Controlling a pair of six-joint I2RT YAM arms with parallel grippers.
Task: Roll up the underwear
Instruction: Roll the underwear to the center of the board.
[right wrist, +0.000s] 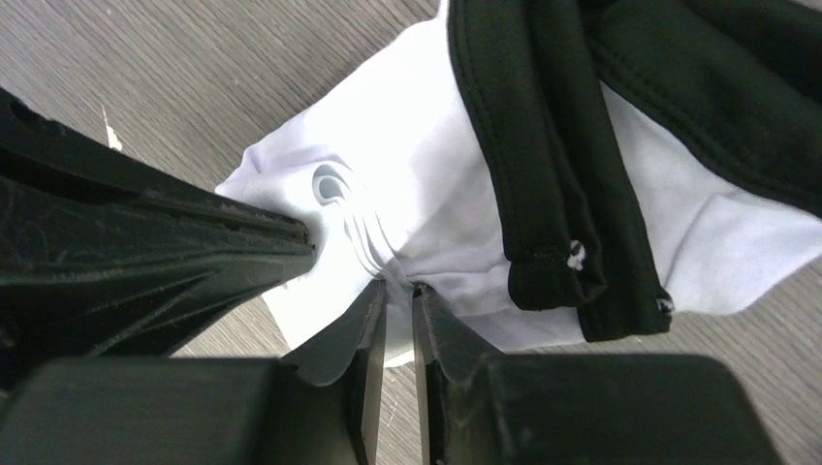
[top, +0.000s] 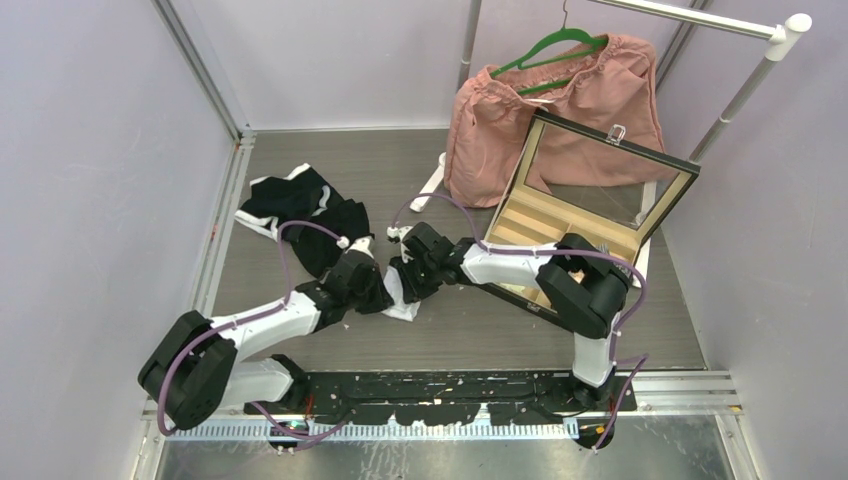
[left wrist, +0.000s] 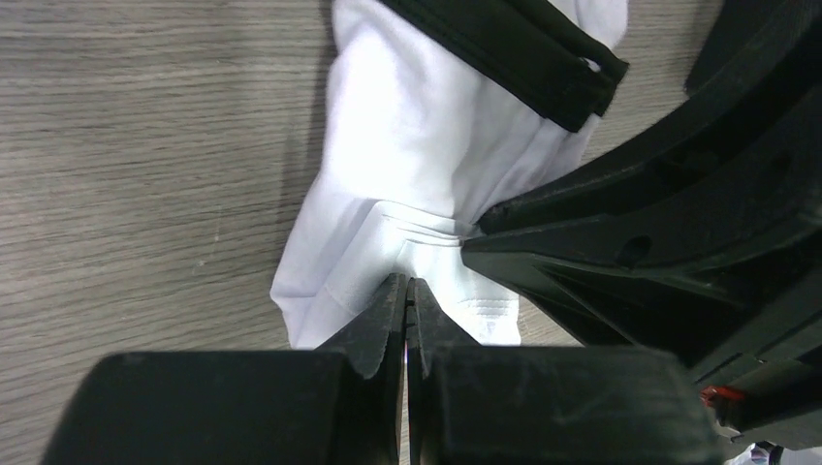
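Where left claw (left wrist: 405,283), right claw (right wrist: 395,286) meet, white underwear (left wrist: 407,126) pinched by the left.

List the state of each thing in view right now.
white underwear, bunched, not rolled, pinched by left gripper
left gripper, shut on the white underwear
right gripper, opening at the white underwear
black underwear, heaped on the table, untouched
box, open
pink garment, hanging on hanger
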